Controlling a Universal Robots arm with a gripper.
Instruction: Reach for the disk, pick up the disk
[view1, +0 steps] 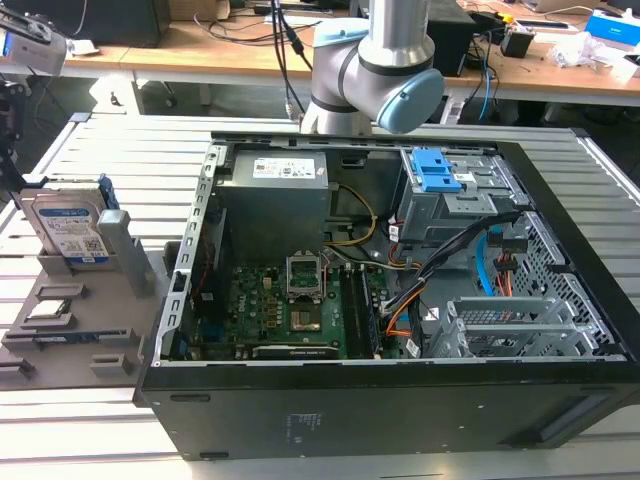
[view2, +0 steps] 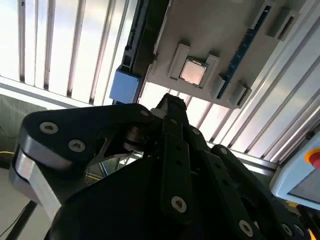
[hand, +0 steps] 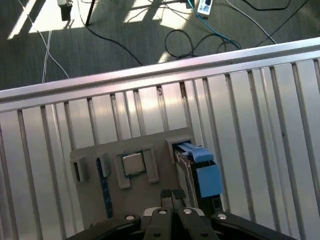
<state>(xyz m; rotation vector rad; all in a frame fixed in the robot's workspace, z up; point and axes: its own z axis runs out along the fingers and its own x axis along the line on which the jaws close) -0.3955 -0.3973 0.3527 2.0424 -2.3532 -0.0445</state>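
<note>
Computer case (view1: 350, 410): nearest us, black and open, lying on the slatted metal counter (view1: 90, 440).
Grey holder (view1: 105, 315): on the counter at the exterior view's left, just beside the case, with a small square chip (hand: 133, 163) seated in it.
Disk (view1: 66, 226): at the holder's far end, standing on edge in a slot, with its label toward us and a blue carrier around it.
Tool (hand: 172, 193): in the first wrist view it hangs over the holder, fingertips together, gripping nothing.
Tool to disk: we judge the tips sit between chip and disk. The disk is just beside them, not beneath, its thin upper edge running alongside.
Arm (view1: 375, 70): far side, behind the case.
</note>
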